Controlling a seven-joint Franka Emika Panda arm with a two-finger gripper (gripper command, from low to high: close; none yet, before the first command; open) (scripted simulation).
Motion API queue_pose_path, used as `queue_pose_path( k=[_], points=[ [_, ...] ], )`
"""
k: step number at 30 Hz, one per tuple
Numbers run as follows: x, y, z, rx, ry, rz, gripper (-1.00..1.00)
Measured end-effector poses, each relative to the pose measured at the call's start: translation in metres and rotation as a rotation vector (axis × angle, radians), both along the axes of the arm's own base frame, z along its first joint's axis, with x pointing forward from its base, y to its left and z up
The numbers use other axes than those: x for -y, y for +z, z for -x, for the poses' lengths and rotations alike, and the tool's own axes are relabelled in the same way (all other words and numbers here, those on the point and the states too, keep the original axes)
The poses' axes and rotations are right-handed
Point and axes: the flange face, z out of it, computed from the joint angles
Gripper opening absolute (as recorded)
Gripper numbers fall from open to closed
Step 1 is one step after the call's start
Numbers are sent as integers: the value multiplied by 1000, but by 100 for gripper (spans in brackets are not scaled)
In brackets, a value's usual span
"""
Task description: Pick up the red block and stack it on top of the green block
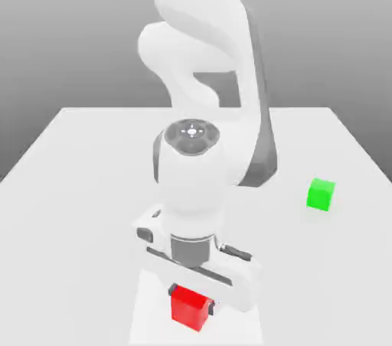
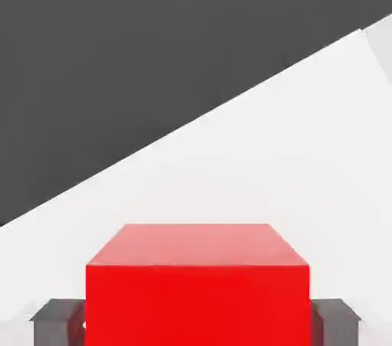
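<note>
The red block (image 1: 189,308) lies on the white table (image 1: 76,184) near its front edge, directly under my hand. My gripper (image 1: 192,300) reaches straight down over it. In the hand view the red block (image 2: 197,283) sits between the two grey fingers (image 2: 57,321), which press against its opposite sides, so my gripper (image 2: 197,325) is shut on it. The green block (image 1: 320,194) stands alone on the table toward the exterior view's right, well apart from the red one and farther back.
My white arm (image 1: 199,107) rises over the middle of the table and hides the surface behind it. The table's front edge runs close to the red block. Bare table lies between the two blocks.
</note>
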Motion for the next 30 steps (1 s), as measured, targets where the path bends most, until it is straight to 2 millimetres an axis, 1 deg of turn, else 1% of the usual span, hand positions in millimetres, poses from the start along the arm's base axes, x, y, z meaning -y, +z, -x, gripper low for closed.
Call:
queue_pose_path(
  k=[2, 3, 5, 8, 9, 10, 11, 12, 13, 14, 16, 17, 19, 22, 25, 27, 30],
  points=[
    [0, -4, 0, 0, 0, 0, -100],
    [0, 1, 0, 0, 0, 0, -100],
    [0, 19, -1, 0, 0, 1, -100],
    [0, 53, 0, 0, 1, 0, -100],
    [-12, 60, 3, 0, 33, -4, -100],
    [-31, 65, 8, 0, 90, -10, -100],
    [-54, 69, 15, 0, 156, -17, -100],
    [-82, 72, 24, -1, 237, -23, -100],
    [-109, 75, 36, -1, 320, -28, -100],
    [-132, 78, 48, -2, 394, -32, -100],
    [-171, 83, 75, -3, 538, -40, -100],
    [-189, 86, 90, -4, 609, -43, -100],
    [-214, 90, 117, -5, 733, -46, -100],
    [-244, 95, 161, -6, 914, -46, -100],
    [-271, 98, 212, -7, 1116, -40, -100],
    [-284, 100, 246, -7, 1253, -32, -100],
    [-294, 100, 297, -4, 1454, -14, -100]
  ],
)
